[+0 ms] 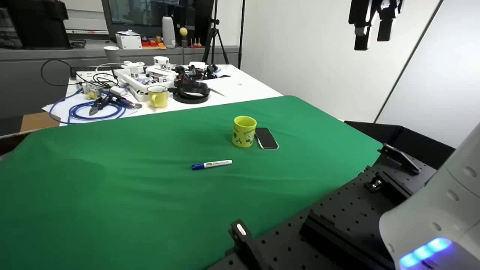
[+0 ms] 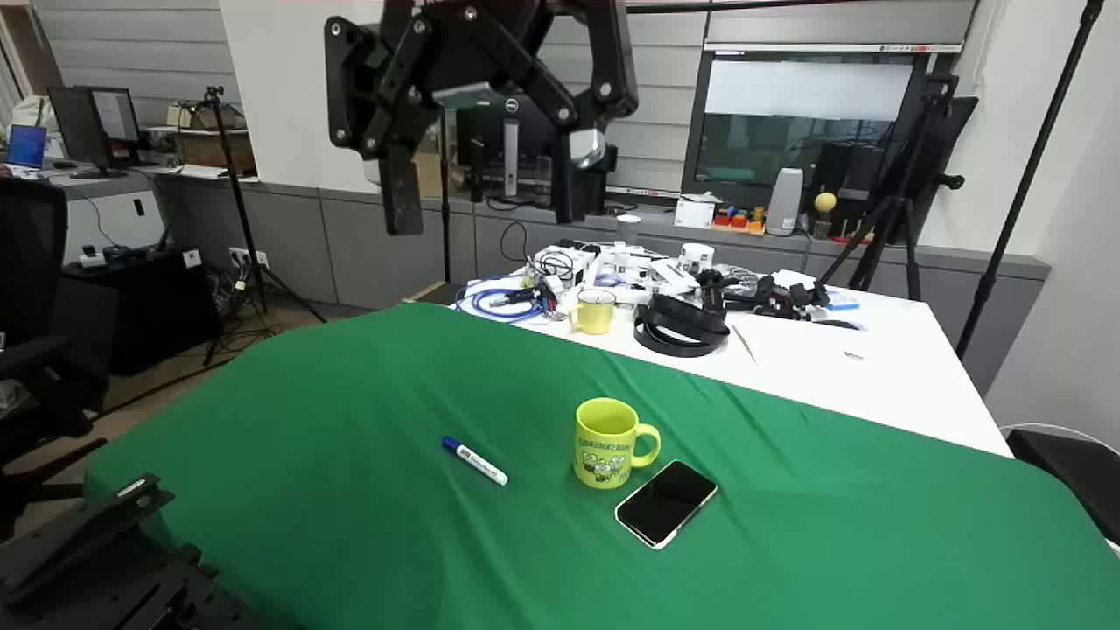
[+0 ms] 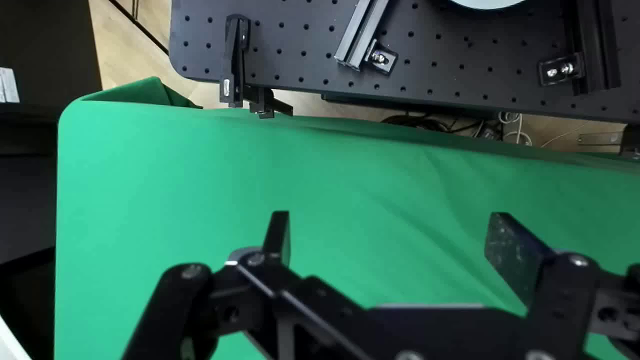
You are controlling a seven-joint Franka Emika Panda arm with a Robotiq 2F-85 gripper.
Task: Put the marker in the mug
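Observation:
The marker (image 1: 212, 164) lies flat on the green cloth, white with a blue cap; it also shows in an exterior view (image 2: 475, 461). The yellow-green mug (image 1: 244, 132) stands upright a short way from it; it also shows in an exterior view (image 2: 605, 444), with its handle and open top visible. My gripper (image 3: 389, 230) is open, with nothing between its fingers. It hangs high above the table in both exterior views (image 1: 373, 37) (image 2: 486, 206), well apart from marker and mug. Neither marker nor mug shows in the wrist view.
A dark phone (image 2: 667, 505) lies flat close beside the mug. A black perforated base plate (image 3: 300, 55) with clamps borders the green cloth (image 3: 175, 200). Behind, a white table (image 2: 840, 367) holds another yellow mug (image 2: 593, 313), cables, a black ring-shaped item (image 2: 681, 328) and clutter.

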